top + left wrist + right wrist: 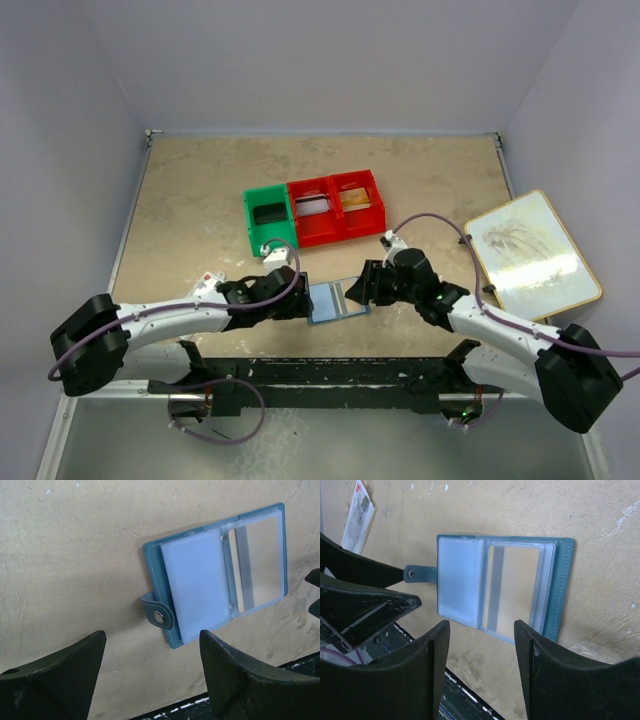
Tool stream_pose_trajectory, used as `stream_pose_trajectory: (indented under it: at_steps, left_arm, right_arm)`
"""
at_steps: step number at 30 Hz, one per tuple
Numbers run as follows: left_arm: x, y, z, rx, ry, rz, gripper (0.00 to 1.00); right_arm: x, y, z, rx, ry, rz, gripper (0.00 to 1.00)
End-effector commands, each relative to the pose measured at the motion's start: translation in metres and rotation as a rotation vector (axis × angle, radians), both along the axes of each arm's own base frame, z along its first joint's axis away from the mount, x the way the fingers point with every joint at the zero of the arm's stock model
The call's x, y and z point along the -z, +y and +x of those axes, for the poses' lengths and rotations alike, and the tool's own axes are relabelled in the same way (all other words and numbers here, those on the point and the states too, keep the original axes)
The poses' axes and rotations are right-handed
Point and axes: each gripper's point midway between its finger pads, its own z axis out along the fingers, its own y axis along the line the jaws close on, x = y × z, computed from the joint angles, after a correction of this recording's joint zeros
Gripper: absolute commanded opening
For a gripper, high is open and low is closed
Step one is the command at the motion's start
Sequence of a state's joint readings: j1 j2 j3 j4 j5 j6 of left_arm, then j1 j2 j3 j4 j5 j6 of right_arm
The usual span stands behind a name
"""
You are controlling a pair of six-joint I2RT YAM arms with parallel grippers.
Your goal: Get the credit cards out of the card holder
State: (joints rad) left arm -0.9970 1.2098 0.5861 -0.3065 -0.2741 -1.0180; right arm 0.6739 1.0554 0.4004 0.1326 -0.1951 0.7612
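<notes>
1. The holder point(338, 300) lies opened flat on the counter point(200, 190), between the two arms, with its strap toward the left one.
2. The left end effector point(152, 636) hangs open and empty just short of the strap. The right end effector point(481, 626) is also spread and empty, by the holder's opposite edge.
3. The step, as I read it, is drawing the card point(512, 587) out of its clear sleeve. I'd have the left side pin the strap half down. The right should then nip the card's free edge and slide it out low and flat, or the whole holder will lift with it. I can't make out which way the sleeve opens.
4. Count:
   - One holder.
   - One silver card showing in it; I can't tell if there are more underneath.
   - One green bin point(250, 215) and two red bins point(335, 232), each seeming to hold something flat.
   - One white packet point(210, 281).
   - One board point(533, 252).
</notes>
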Motion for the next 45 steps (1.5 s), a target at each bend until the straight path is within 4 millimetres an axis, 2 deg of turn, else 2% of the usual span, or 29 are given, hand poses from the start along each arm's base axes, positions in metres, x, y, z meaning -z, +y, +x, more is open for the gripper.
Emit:
stream_pose_trajectory:
  at_steps: [1,9,13,21,26,30,36,45]
  left_arm:
    - [-0.004,-0.018,0.005,-0.056,-0.044,-0.067,0.73]
    - [0.007,-0.022,0.008,-0.092,-0.086,-0.036,0.69]
    - [0.013,-0.02,0.011,-0.11,-0.091,-0.02,0.63]
    - [0.023,-0.01,0.01,-0.107,-0.093,0.043,0.43]
    - [0.029,-0.007,0.008,-0.096,-0.09,0.058,0.41]
    - [0.032,-0.003,0.007,-0.093,-0.09,0.074,0.37]
    - [0.034,-0.001,0.006,-0.09,-0.087,0.084,0.32]
    - [0.033,-0.002,0.007,-0.087,-0.093,0.087,0.25]
  right_arm:
    - [-0.01,0.008,0.004,0.01,-0.019,0.069,0.57]
    - [0.008,0.01,0.005,0.023,0.027,0.051,0.55]
    - [0.013,0.008,0.007,0.041,0.034,0.039,0.54]
    - [0.021,0.001,0.008,0.07,0.051,-0.006,0.52]
    - [0.028,-0.006,0.02,0.081,0.015,-0.088,0.5]
    - [0.032,-0.002,0.017,0.051,0.017,-0.083,0.49]
    - [0.029,0.003,0.013,0.028,0.018,-0.047,0.44]
    - [0.022,0.008,0.007,-0.03,0.015,-0.028,0.44]
